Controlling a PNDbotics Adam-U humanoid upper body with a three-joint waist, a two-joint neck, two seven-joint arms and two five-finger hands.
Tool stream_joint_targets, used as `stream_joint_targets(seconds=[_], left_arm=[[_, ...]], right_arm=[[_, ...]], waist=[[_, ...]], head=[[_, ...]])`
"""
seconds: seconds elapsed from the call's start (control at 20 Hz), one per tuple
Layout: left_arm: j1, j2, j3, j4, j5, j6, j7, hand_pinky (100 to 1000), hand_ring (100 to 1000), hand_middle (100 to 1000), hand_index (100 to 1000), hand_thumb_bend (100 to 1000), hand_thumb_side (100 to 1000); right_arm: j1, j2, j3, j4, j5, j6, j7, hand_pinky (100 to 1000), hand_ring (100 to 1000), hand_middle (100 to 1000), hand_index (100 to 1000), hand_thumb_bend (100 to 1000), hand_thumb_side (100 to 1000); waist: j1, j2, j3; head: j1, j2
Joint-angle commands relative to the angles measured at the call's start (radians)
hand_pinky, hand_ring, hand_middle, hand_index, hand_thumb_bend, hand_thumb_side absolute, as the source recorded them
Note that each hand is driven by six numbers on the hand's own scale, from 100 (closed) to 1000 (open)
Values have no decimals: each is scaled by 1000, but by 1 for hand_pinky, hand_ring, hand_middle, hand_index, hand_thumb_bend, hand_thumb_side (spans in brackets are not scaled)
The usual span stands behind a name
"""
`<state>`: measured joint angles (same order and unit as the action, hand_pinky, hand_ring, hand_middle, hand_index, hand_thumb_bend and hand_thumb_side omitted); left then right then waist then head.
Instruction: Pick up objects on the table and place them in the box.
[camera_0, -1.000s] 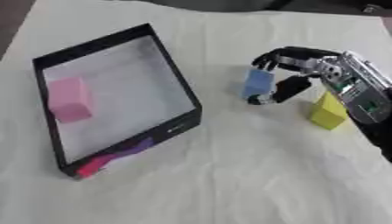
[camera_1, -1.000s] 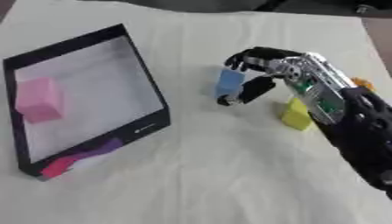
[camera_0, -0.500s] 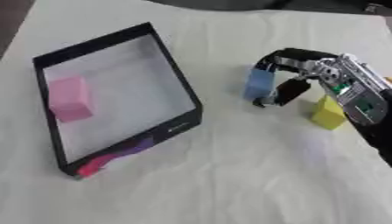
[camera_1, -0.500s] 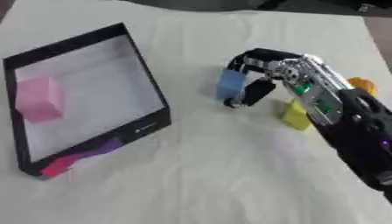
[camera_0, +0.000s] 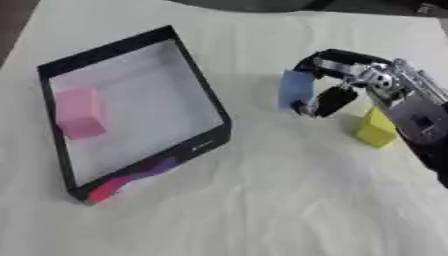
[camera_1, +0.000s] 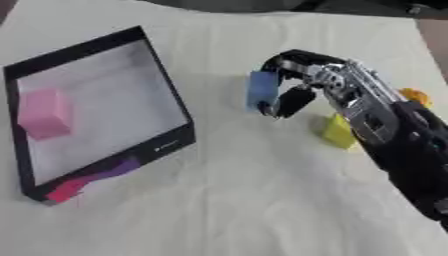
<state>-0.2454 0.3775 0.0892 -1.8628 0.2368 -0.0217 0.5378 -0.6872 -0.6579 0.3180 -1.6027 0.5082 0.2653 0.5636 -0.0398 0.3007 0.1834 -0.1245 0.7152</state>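
A blue block is pinched between the fingers and thumb of my right hand, which reaches in from the right and holds it just right of the box. The black-walled box lies at the left with a pink block inside it. A yellow block stands on the cloth under my right wrist. A red and purple piece lies against the outside of the box's near wall. An orange object shows behind my right arm. My left hand is out of sight.
A pale cloth covers the table, with open room in front and at the far side. The dark table edge runs along the top.
My right hand has closed on the blue block. The other blocks have stayed put.
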Motion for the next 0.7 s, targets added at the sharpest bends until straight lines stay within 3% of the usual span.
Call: stream_joint_targets(seconds=[0.05, 0.3, 0.45, 0.65, 0.7], left_arm=[[-1, 20, 8, -19, -6, -1, 1, 689, 660, 753, 801, 311, 552], [4, 30, 7, -23, -10, -2, -1, 691, 662, 754, 804, 317, 544], [2, 42, 8, -31, -14, -5, -2, 692, 665, 757, 809, 322, 539], [-5, 52, 18, -42, -20, -10, 6, 695, 670, 758, 814, 337, 528], [-9, 59, 27, -47, -24, -13, 13, 696, 671, 757, 813, 292, 673]], right_arm=[[-32, -42, -45, -98, -43, 20, -25, 806, 663, 523, 647, 162, 100], [-133, -51, -93, -229, -122, 5, -88, 812, 658, 523, 646, 179, 100], [-215, -38, -78, -298, -171, 28, -83, 813, 657, 523, 646, 192, 100], [-316, -1, -50, -303, -196, 74, -50, 797, 641, 522, 639, 235, 100], [-340, 18, -34, -309, -192, 70, -38, 793, 635, 522, 638, 307, 100]], waist=[[-2, -23, -3], [0, -51, 1], [2, -68, 4], [4, -80, 10], [2, -89, 23]], head=[[5, 1], [-6, 17], [-17, 30], [-31, 41], [-46, 48]])
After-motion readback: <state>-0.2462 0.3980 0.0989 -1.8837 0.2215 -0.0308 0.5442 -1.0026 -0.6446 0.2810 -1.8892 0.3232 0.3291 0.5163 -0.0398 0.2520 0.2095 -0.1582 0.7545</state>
